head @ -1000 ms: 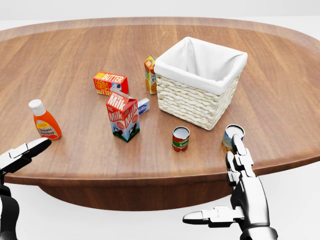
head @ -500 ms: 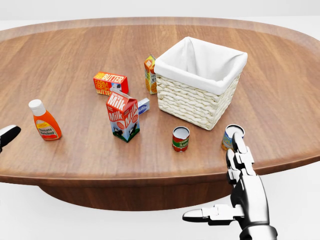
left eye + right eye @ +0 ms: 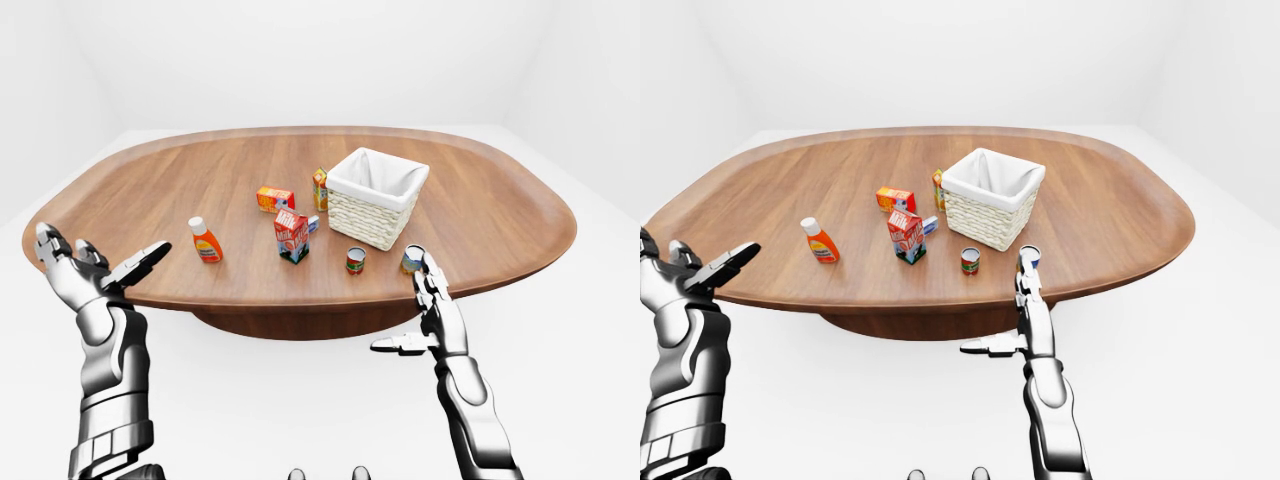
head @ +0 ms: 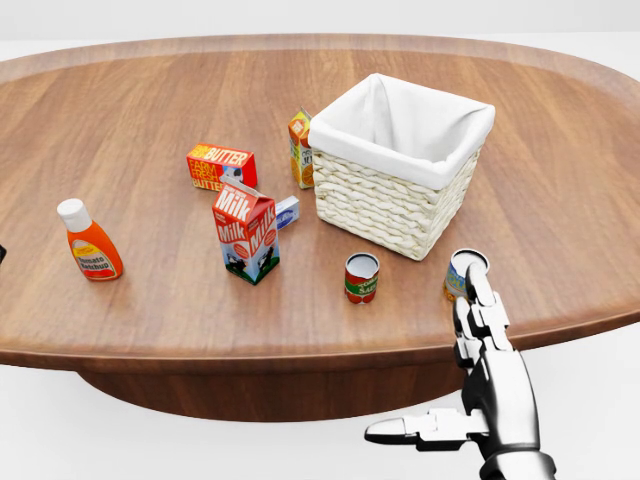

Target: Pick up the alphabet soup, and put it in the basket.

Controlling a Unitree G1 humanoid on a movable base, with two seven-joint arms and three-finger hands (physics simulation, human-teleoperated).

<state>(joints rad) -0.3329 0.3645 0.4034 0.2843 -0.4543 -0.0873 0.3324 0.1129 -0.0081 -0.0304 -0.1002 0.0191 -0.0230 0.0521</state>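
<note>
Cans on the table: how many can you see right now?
2. A red-labelled can stands below the basket in the head view; a second can stands to its right, partly behind the right hand. Others may be hidden behind the basket.

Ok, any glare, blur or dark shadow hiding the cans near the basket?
Head view: sharp, evenly lit; the red can casts a faint shadow, and the right hand covers the lower part of the other can. Eye views: sharp, but labels too small.

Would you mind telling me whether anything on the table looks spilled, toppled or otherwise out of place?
Nothing stands out: the basket, milk carton, ketchup bottle and both cans stand upright on the table, with no spill.
</note>
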